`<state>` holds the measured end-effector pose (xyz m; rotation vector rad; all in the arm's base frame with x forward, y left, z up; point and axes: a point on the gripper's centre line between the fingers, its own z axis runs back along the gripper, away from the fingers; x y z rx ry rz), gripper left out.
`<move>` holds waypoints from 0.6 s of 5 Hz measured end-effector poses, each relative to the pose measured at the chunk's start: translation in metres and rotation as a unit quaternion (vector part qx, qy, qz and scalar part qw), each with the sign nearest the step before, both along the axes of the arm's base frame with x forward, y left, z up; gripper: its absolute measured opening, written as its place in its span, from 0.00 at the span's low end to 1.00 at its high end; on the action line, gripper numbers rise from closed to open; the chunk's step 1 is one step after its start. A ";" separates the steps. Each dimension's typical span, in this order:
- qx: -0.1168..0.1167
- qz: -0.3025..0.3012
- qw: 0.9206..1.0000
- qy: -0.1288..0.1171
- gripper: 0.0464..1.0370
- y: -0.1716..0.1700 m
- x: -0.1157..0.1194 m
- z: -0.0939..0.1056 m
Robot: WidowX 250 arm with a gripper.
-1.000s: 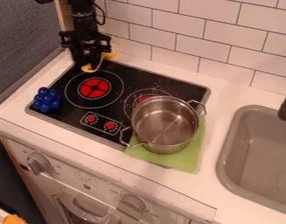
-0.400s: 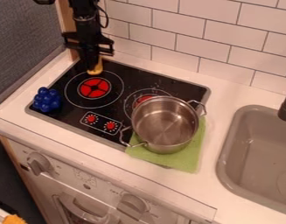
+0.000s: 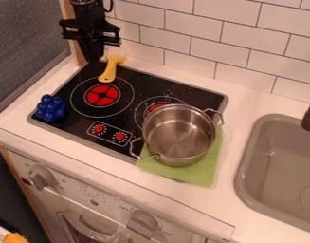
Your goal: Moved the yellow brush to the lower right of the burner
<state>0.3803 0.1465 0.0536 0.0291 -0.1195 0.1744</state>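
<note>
Brush (image 3: 109, 72) lies nr end effector (image 3: 94, 57), to lower R.

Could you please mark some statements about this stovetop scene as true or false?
1. The yellow brush lies toward the back of the stovetop. True.
2. The brush lies at the lower right of the left burner. False: it lies behind that burner, toward the tiled wall.
3. The blue grape-like toy is at the stovetop's left side. True.
4. The metal pot stands in the sink. False: it stands at the stovetop's right front, with a green cloth partly under it.
5. The hand is black. True.
</note>
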 end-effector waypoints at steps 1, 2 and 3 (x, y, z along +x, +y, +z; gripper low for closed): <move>0.006 0.002 1.000 -0.007 0.43 0.004 0.008 0.008; 0.006 0.000 1.000 0.011 0.74 -0.001 0.019 -0.011; 0.008 -0.010 1.000 0.020 0.96 -0.011 0.035 -0.027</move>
